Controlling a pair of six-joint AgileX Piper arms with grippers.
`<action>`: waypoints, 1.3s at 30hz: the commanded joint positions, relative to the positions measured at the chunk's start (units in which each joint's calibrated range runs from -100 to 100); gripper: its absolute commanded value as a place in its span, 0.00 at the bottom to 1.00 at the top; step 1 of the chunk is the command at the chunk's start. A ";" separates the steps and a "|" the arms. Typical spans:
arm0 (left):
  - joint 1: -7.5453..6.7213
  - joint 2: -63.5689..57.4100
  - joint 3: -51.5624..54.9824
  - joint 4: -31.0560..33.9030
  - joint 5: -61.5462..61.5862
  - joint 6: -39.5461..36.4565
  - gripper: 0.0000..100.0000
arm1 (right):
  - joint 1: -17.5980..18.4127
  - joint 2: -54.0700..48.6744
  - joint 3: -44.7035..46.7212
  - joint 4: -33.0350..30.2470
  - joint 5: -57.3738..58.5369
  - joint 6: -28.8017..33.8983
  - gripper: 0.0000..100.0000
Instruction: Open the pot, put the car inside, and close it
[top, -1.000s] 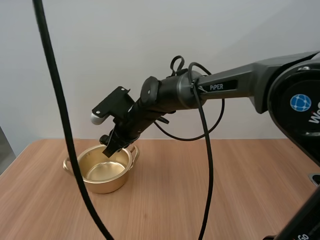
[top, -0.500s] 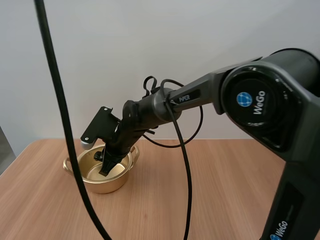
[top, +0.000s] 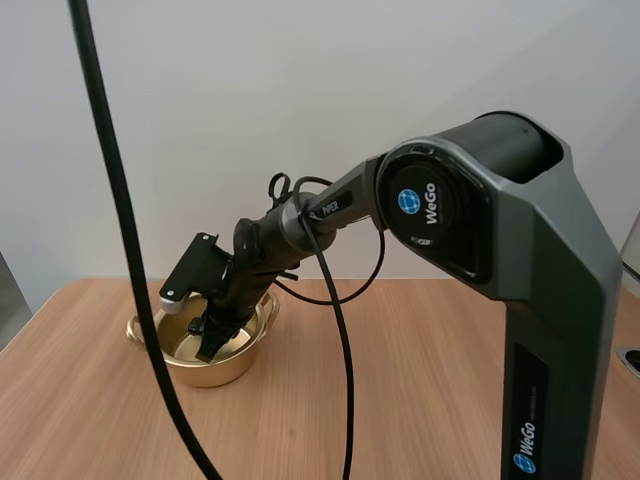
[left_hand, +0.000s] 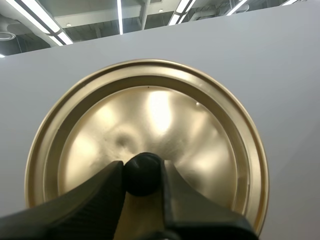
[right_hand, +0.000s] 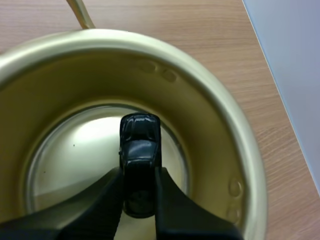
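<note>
An open gold pot (top: 205, 362) stands on the wooden table at the left. My right gripper (top: 211, 347) reaches down into it, shut on a small black toy car (right_hand: 140, 150). The right wrist view shows the car pinched between the fingers (right_hand: 102, 200) just above the pot's shiny bottom (right_hand: 65, 155), inside the gold wall (right_hand: 210, 125). My left gripper (left_hand: 142, 182) is shut on the black knob (left_hand: 143, 172) of the gold lid (left_hand: 200, 145), holding the lid up off the pot against a grey wall.
One pot handle (top: 268, 303) sticks out right and another (top: 133, 327) sticks out left. Bare wooden tabletop (top: 420, 380) stretches right of the pot. My right arm (top: 330, 205) spans from the right side down to the pot.
My right gripper has dropped from above the pot's rim down into the pot with the car, and the arm has swung leftward and lower.
</note>
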 joint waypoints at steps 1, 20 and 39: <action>0.00 0.02 0.03 0.00 0.24 0.02 0.00 | -0.01 0.74 -0.10 -0.88 0.16 -0.03 0.00; 0.00 0.02 0.03 -0.10 1.25 0.02 0.00 | -0.01 -3.75 -0.10 -0.94 -4.44 -0.03 0.95; 0.00 1.83 2.45 9.29 1.68 0.09 0.00 | -10.28 -33.37 -0.10 0.26 23.62 3.98 0.00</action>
